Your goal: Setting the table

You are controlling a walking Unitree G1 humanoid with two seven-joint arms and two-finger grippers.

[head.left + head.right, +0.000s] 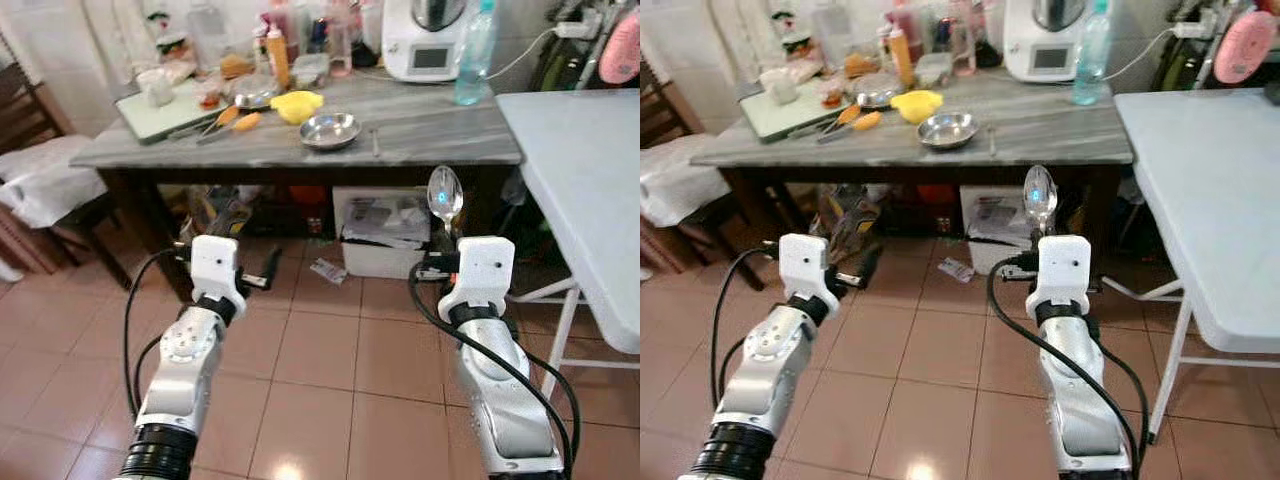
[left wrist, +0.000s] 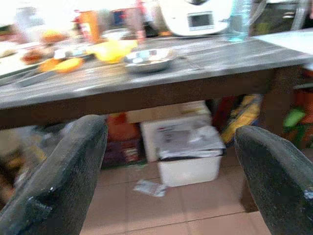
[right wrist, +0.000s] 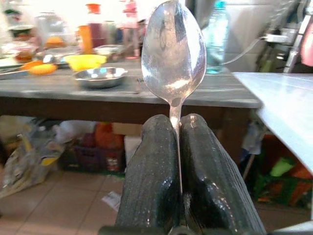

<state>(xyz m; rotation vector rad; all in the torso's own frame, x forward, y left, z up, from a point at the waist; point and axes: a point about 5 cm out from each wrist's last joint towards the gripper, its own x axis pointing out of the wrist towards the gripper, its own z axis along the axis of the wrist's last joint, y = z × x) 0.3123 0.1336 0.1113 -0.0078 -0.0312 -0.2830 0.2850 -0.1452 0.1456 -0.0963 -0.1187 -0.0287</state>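
Spoon (image 3: 173,51) is in the right hand (image 3: 179,142), fingers clamped tight on the handle, bowl pointing up, held in the air over the tiled floor (image 1: 320,350). Nothing laid on the white worktop (image 1: 590,170) to the robot's right, so I'd say pickup done, placement left. Grey worktop (image 1: 430,125) ahead carries a steel bowl (image 1: 330,130) and clutter. Left hand (image 2: 171,161) is wide open, holding nothing. Both forearms are raised and pointing forward.

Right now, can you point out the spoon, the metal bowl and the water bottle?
spoon (image 3: 173,51), right wrist view, middle of its bowl.
metal bowl (image 1: 330,130), left eye view, inside of the dish.
water bottle (image 1: 474,55), left eye view, middle of its body.
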